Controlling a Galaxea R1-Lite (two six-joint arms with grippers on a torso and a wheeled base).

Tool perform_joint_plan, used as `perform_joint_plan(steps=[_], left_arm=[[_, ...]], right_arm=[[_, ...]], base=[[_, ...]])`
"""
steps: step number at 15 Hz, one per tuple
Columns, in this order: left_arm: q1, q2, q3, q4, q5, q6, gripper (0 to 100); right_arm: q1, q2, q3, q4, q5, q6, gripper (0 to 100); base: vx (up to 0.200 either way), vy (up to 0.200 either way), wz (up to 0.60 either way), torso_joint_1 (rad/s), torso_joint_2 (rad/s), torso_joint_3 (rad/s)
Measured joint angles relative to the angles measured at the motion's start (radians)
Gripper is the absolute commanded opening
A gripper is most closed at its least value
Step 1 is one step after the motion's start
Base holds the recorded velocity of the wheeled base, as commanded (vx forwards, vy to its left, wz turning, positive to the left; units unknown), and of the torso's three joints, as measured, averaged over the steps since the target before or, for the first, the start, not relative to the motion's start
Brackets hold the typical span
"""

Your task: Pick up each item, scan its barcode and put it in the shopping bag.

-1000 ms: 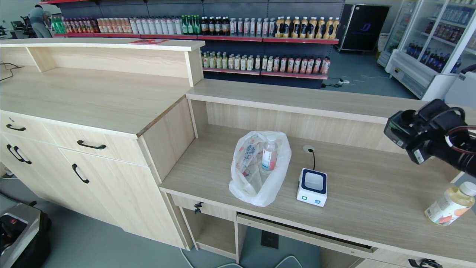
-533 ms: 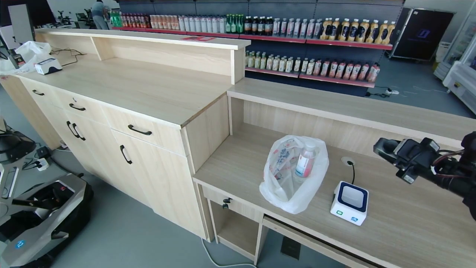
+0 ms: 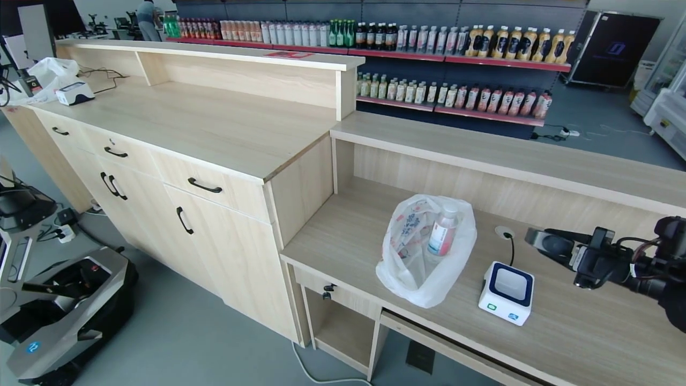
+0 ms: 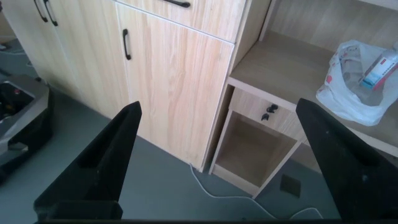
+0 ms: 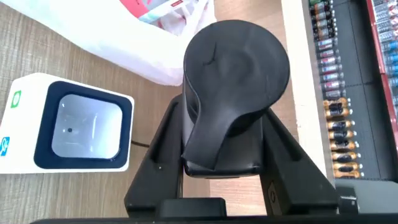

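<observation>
1. Bright, even light is falling from above on the counter [image 3: 225,128]; its wood is showing no hard shadows
2. Soft shade is gathering in the recess under the far ledge; the open cubby [image 3: 340,329] below is sitting darker
3. The shopping bag [image 3: 426,249] is glowing white; the window of the scanner [image 3: 506,293] is catching pale glare in the right wrist view
4. The head view is bending straight lines at its edges; the far shelves [image 3: 429,43] are bowing
5. The left gripper [image 4: 217,104] is showing fingers [image 4: 93,168] as flat black silhouettes against the lit floor [image 4: 155,186]
</observation>
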Motion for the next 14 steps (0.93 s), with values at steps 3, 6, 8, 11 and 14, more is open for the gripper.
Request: perform_joint_plan(steps=[3,6,8,11,14], left_arm=[[-0.001,0.000,0.000,0.000,0.000,0.000,100],[-0.001,0.000,0.000,0.000,0.000,0.000,100],[0.000,0.000,0.000,0.000,0.000,0.000,100],[0.000,0.000,0.000,0.000,0.000,0.000,100],[-0.001,0.000,0.000,0.000,0.000,0.000,100]], right_arm=[[0.003,0.037,-0.002,-0.003,0.065,-0.002,0],[0.003,0.071,-0.002,-0.001,0.111,-0.022,0],[0.000,0.091,-0.005,-0.001,0.115,-0.039,0],[-0.002,0.122,-0.011,-0.002,0.116,-0.081,0],[-0.002,0.150,-0.027,-0.004,0.131,-0.093,0]], base=[[0.000,0.000,0.00,0.000,0.00,0.000],[0.000,0.000,0.00,0.000,0.00,0.000],[0.000,0.000,0.00,0.000,0.00,0.000],[0.000,0.000,0.00,0.000,0.00,0.000],[0.000,0.000,0.00,0.000,0.00,0.000]])
